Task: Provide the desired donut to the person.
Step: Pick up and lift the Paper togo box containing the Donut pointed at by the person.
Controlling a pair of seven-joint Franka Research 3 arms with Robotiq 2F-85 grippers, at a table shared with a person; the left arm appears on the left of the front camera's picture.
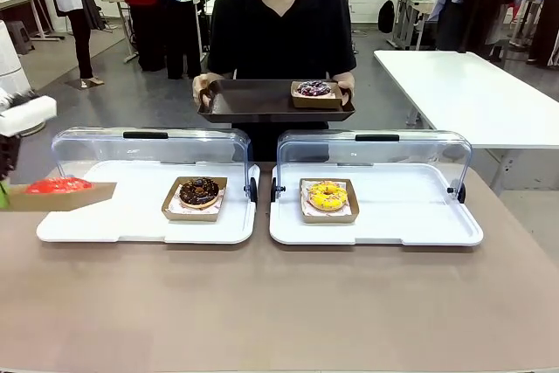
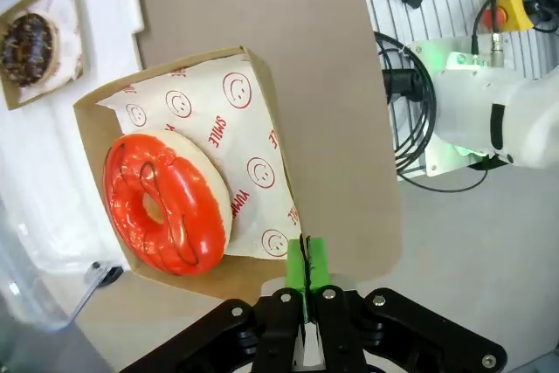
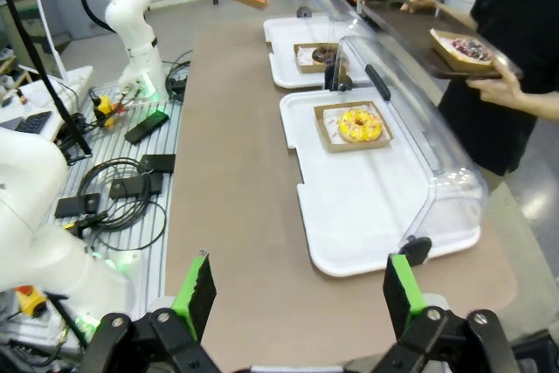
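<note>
Glossy red icing covers the ring donut (image 2: 166,203), which lies on smiley-printed paper in a square brown cardboard tray (image 2: 262,111). The tray's edge is pinched between the narrow green pads of the left tool (image 2: 306,272), with the donut just ahead of them, above the brown surface (image 2: 288,6). The right tool (image 3: 297,290) is held wide and bare, well short of the yellow donut (image 3: 360,124). A dark tray (image 1: 253,102) is gripped by the person (image 1: 279,32).

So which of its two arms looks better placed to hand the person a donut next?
Probably the left. Its gripper is already shut on the paper tray carrying the red donut; the right gripper hangs open, far from the person.
</note>
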